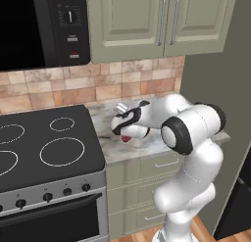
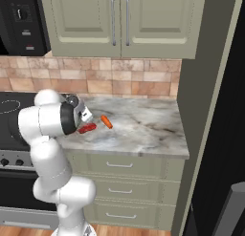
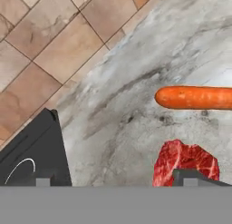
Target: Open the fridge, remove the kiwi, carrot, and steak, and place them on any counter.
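Observation:
The red steak (image 3: pixel 183 162) lies on the marbled counter (image 3: pixel 131 105), just inside my right fingertip (image 3: pixel 190 177). My gripper (image 3: pixel 117 180) is open, its tips wide apart and nothing pinched between them. The orange carrot (image 3: pixel 195 97) rests on the stone a little beyond the steak. From the right base view, the steak (image 2: pixel 87 129) and carrot (image 2: pixel 106 121) sit side by side near the counter's (image 2: pixel 143 132) left end, with the gripper (image 2: pixel 83 116) low over the steak. The gripper (image 1: pixel 122 131) hovers over the steak (image 1: pixel 126 137). The black fridge (image 2: pixel 225 134) stands at the right. The kiwi is out of view.
The black stovetop (image 1: pixel 44 143) borders the counter on the left, and its corner (image 3: pixel 36 150) lies close to my left fingertip. A tiled backsplash (image 2: pixel 119 77) and sage-green wall cabinets (image 2: pixel 119 20) rise behind. A microwave (image 1: pixel 39 25) hangs over the stove.

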Robot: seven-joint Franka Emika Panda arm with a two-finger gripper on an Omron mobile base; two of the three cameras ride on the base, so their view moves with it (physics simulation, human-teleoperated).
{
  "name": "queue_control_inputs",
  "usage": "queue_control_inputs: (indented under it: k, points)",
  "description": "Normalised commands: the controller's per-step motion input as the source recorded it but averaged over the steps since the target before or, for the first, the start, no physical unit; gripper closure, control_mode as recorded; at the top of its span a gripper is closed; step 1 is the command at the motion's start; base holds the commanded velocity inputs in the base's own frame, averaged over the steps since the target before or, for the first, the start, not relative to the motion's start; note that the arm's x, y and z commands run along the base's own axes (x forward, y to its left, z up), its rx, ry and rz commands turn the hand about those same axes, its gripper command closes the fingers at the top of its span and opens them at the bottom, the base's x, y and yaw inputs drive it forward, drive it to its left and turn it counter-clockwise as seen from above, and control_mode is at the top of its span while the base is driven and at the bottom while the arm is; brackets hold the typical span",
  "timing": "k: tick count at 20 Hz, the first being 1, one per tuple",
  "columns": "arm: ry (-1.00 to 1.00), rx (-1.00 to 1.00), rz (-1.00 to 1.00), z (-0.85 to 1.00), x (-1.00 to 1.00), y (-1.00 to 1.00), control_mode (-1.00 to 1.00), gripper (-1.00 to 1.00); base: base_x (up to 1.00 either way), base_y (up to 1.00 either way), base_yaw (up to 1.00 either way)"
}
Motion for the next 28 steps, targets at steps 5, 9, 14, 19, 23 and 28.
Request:
queue_control_inputs:
  k: [5, 9, 14, 19, 23, 28]
  points:
    - [-0.24, 0.00, -0.04, 0.73, -0.88, -0.63, -1.00, -1.00, 0.00, 0.00, 0.00]
    - [-0.10, 0.00, -0.05, 0.70, -0.89, -0.63, -1.00, -1.00, 0.00, 0.00, 0.00]
    - [-0.05, -0.10, -0.09, 0.77, -0.75, -0.44, -1.00, -1.00, 0.00, 0.00, 0.00]
    - [0.04, -0.06, -0.07, 1.00, -0.39, -0.45, -1.00, -1.00, 0.00, 0.00, 0.00]
    - [0.22, -0.09, -0.03, 0.96, -0.58, -0.50, -1.00, -1.00, 0.00, 0.00, 0.00]
    - [0.38, -0.16, -0.02, 0.75, -0.66, -0.36, -1.00, -1.00, 0.00, 0.00, 0.00]
